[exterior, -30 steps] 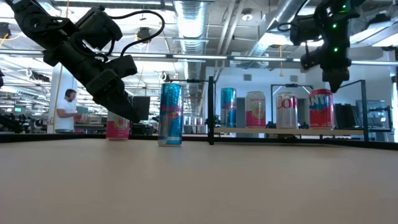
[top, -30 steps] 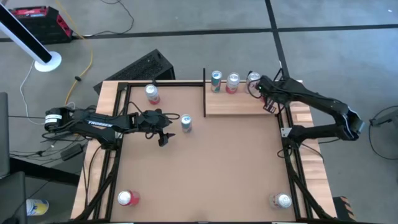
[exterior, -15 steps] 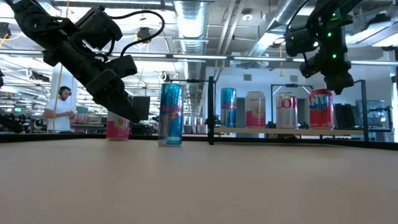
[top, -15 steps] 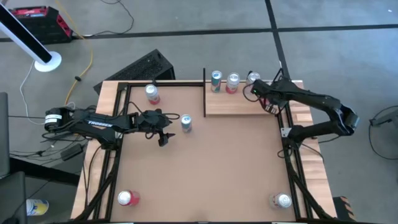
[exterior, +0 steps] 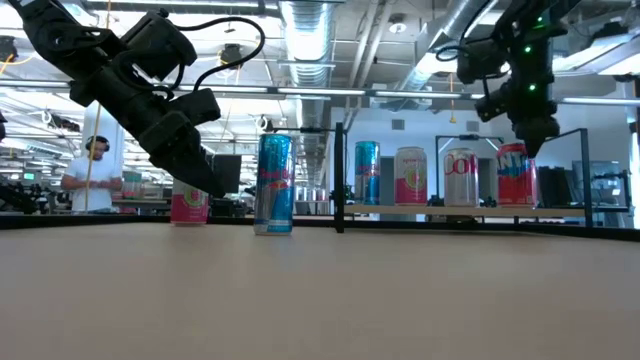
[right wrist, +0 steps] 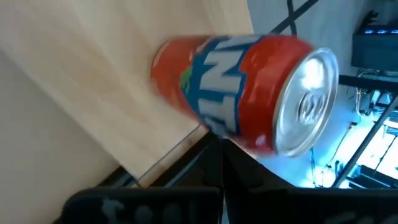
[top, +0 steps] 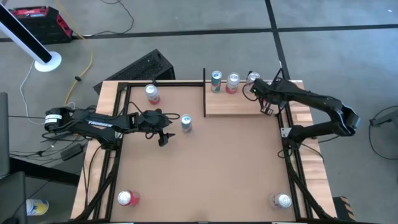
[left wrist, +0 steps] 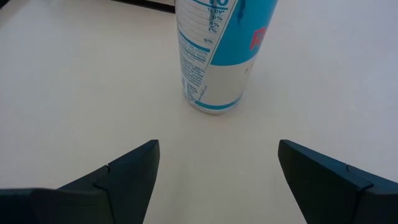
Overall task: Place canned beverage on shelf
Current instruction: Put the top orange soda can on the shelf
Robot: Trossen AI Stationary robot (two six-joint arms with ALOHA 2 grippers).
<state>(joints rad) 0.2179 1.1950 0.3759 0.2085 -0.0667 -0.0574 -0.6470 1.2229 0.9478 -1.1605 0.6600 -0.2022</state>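
Note:
A tall blue can [top: 186, 122] stands upright on the brown tabletop. My left gripper [top: 168, 128] waits open just to its left, fingers [left wrist: 124, 177] wide apart and short of the can [left wrist: 217, 56]. Several cans stand in a row on the pale wood shelf [top: 236, 104] at the far right, among them a teal one [exterior: 367, 172] and a pink one [exterior: 411, 176]. At the row's right end stands a red can with white letters on a blue patch [right wrist: 242, 87]. My right gripper [exterior: 530, 148] is shut and slants down close by that can. My right gripper's shut fingertips [right wrist: 221, 155] stand right beside the red can's side wall [right wrist: 230, 127], coming from above on a slant. Whether they touch it I cannot tell. The can stands upright with its base on the shelf.
A black post [exterior: 340, 180] marks the shelf's left end. A pink can [top: 152, 93] stands at the table's far left, a red one [top: 127, 198] near left, another can [top: 281, 200] near right. A person [exterior: 85, 180] shows in the room behind.
My right gripper has sunk a little beside the red can and tipped slightly, staying shut. The cans on the shelf have kept their places.

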